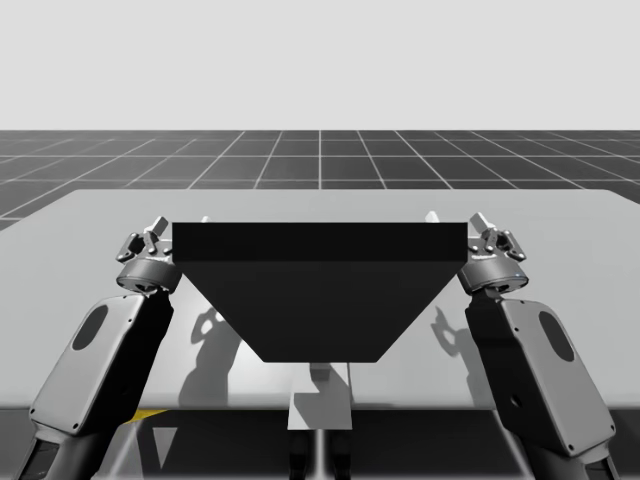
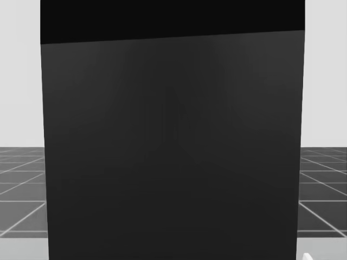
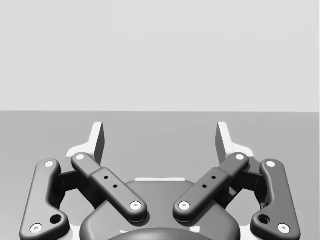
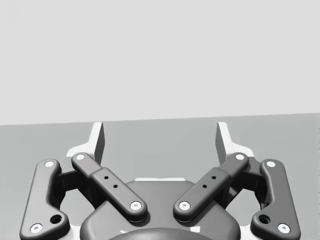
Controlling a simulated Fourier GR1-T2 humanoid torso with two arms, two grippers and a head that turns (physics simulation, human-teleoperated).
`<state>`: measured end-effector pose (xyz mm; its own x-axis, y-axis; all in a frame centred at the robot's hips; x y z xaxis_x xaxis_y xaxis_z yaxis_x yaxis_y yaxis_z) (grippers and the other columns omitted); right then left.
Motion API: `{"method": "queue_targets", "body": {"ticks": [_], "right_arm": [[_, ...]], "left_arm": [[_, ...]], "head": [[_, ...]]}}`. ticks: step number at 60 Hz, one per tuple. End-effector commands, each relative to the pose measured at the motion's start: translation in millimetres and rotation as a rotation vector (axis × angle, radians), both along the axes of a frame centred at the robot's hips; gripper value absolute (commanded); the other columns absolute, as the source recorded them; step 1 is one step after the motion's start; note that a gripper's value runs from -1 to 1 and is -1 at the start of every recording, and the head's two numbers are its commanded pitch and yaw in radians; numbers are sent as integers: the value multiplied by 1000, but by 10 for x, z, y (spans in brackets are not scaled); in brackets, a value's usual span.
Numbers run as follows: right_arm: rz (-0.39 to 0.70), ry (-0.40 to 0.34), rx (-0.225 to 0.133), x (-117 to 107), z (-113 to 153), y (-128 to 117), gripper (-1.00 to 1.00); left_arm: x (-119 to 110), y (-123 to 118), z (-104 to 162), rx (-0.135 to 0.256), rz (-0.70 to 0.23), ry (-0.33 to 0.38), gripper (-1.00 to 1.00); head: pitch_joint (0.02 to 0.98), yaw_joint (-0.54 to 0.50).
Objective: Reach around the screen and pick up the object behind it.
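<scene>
A black screen [image 1: 318, 285] stands across the middle of the grey table [image 1: 560, 215]; from my head it is a dark upright panel [image 2: 173, 146] that hides whatever lies behind it. My left gripper [image 1: 180, 226] sits at the screen's left end, my right gripper [image 1: 452, 222] at its right end. In the left wrist view my left gripper [image 3: 160, 137] is open over bare table, nothing between its fingers. In the right wrist view my right gripper [image 4: 160, 137] is open in the same way.
The table's far edge [image 1: 320, 192] lies beyond the screen, with a dark tiled floor [image 1: 320, 155] past it. A small pale post [image 1: 322, 378] stands under the screen's near edge. Bare table stretches to both sides of the screen.
</scene>
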<state>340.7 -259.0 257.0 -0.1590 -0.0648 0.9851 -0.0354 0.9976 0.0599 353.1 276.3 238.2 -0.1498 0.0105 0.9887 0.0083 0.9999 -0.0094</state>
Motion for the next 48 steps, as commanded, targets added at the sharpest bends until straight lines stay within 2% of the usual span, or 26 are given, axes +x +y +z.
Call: {"method": "queue_targets", "body": {"ticks": [1,6,10,13,19,24,26,30,33,34,38,41,43,46,48], "right_arm": [[-40,5,-1,-35,-11,8,-1000],[17,-9,5,-38,-1,24,-1000],[52,0,-7,-39,1,21,-1000],[108,16,-11,-56,15,-2,-1000],[204,28,5,-98,68,-73,-1000],[278,22,-17,-133,101,-132,-1000],[292,20,-11,-138,106,-146,-1000],[338,14,-2,-159,124,-176,-1000],[372,4,-20,-173,130,-187,-1000],[397,1,-28,-184,127,-190,-1000],[450,-3,-43,-204,115,-186,-1000],[470,-7,-51,-211,107,-181,-1000],[490,-12,-76,-220,101,-178,-1000],[526,-14,-86,-238,100,-173,-1000],[542,-11,-91,-246,98,-173,-1000]], "left_arm": [[5,5,-5,-2,3,3,-1000],[4,5,-5,-4,2,5,-1000],[3,6,-3,-7,-9,8,-1000],[0,2,-1,-5,-47,23,-1000],[-27,22,19,15,-122,42,-1000],[-62,43,49,25,-179,55,-1000],[-78,48,62,20,-200,59,-1000],[-123,68,101,47,-256,71,-1000],[-154,84,132,36,-297,75,-1000],[-179,102,159,50,-313,82,-1000],[-223,146,201,65,-355,102,-1000],[-236,175,220,50,-370,109,-1000],[-265,219,252,64,-400,120,-1000],[-285,262,282,40,-424,125,-1000],[-298,283,296,50,-434,129,-1000]], "head": [[76,-4],[76,-4],[77,-4],[77,-4],[79,-7],[82,-7],[82,-7],[84,-10],[85,-11],[86,-11],[86,-12],[85,-15],[86,-17],[86,-16],[86,-15]]}}
